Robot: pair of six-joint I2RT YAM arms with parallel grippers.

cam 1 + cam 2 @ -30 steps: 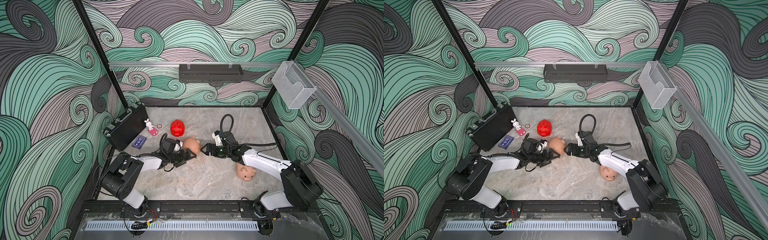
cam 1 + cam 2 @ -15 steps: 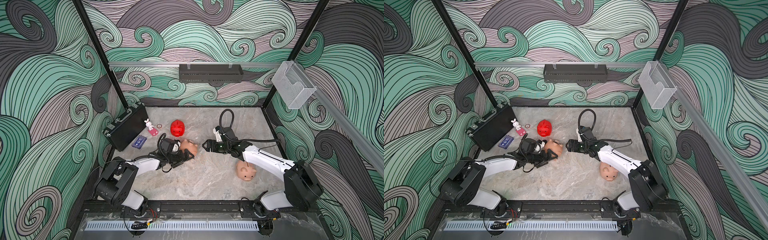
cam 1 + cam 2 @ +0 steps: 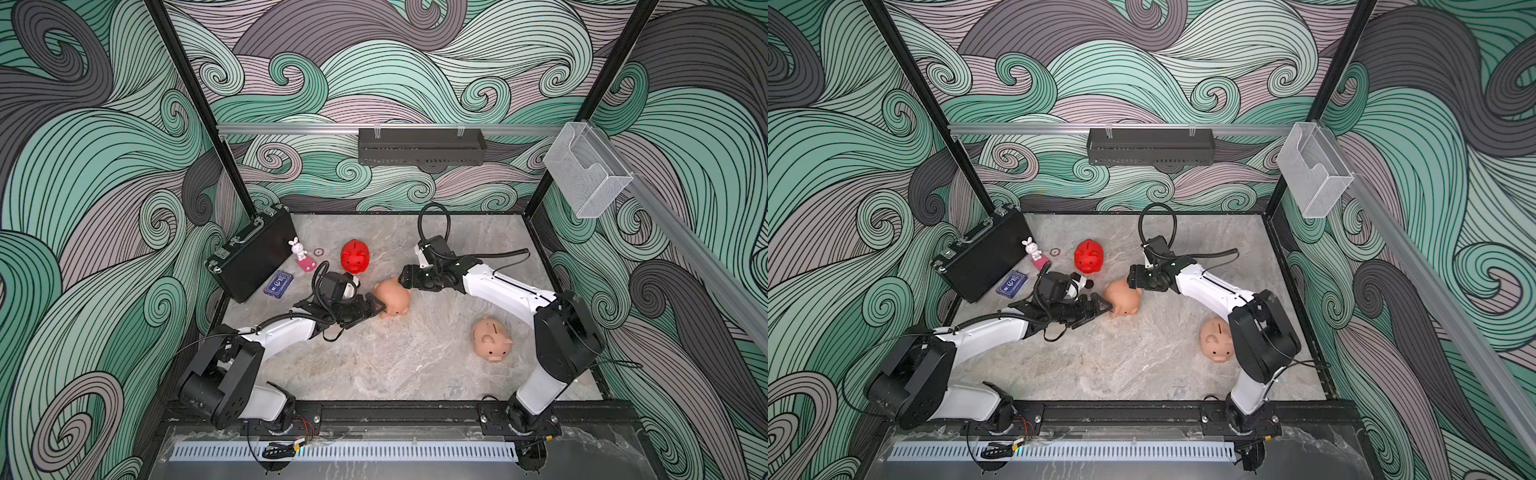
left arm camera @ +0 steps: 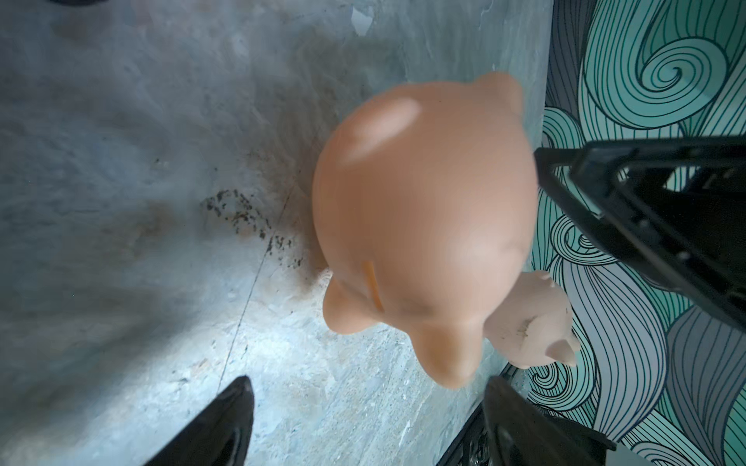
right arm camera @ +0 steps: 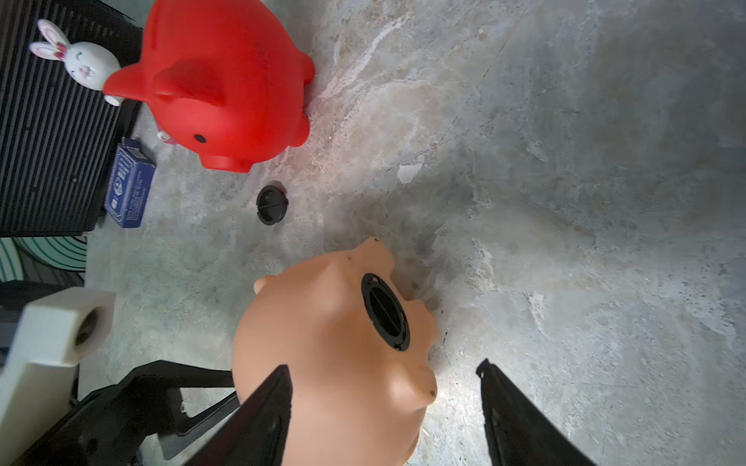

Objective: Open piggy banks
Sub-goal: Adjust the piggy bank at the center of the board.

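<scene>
Both spread, neither pinching: left tool (image 3: 380,308) and right tool (image 3: 405,283) flanking tipped peach pig (image 3: 392,298), plug (image 5: 384,317) still in — likely to roll away mid-bench if squeezed unevenly.

Piggy banks: three — one red piggy bank (image 3: 355,257), two peach: peach piggy bank (image 3: 393,297) mid-tabletop, second peach piggy bank (image 3: 491,345) near right arm
Loose black plug (image 5: 271,204): one
Rabbit figurine (image 3: 298,251): one
Blue card box (image 3: 278,284): one
Black case (image 3: 253,252): one
Small ring (image 3: 318,251): one
Tools: two
</scene>
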